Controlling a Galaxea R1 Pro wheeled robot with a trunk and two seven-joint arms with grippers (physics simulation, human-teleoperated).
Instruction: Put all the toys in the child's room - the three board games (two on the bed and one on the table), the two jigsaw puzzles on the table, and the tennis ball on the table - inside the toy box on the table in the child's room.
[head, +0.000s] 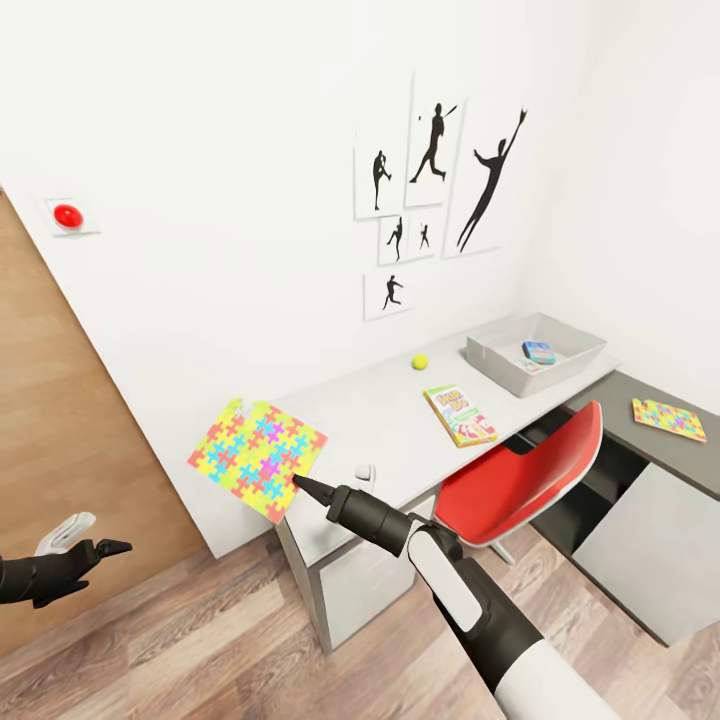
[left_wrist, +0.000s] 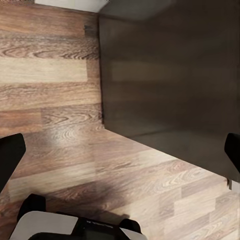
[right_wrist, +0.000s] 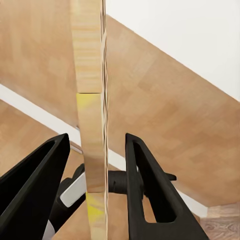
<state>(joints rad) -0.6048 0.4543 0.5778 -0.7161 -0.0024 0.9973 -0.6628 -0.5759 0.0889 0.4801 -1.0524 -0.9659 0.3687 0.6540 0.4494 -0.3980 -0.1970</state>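
Head view, held thing: jigsaw puzzle (head: 259, 456), lifted off the bench (head: 390, 420) at its near left end, tilted, pinched by the middle of one edge.
Head view, right jaws (head: 300, 483): clenched on the middle of the puzzle's lower right edge.
Head view, left jaws (head: 108, 548): low at the far left over the floor, well apart from the bench; released or clenched, cannot tell here.
Head view, goal: toy box (head: 536, 352) at the bench's far right end, a small blue board game (head: 539, 351) already inside.
Head view, still out: tennis ball (head: 420, 361), Skip-Bo board game (head: 460, 415), second jigsaw puzzle (head: 668, 419) on the lower dark section.
Head view, key relation: toy box far to the right and ahead of the held puzzle; right arm nearer by far.
Left wrist view: wooden floor (left_wrist: 55, 100) and a dark panel; fingertips (left_wrist: 10, 155) spread wide apart, nothing between.
Right wrist view: puzzle (right_wrist: 92, 125) seen edge-on, upright between the two fingers (right_wrist: 145, 185), gripped.
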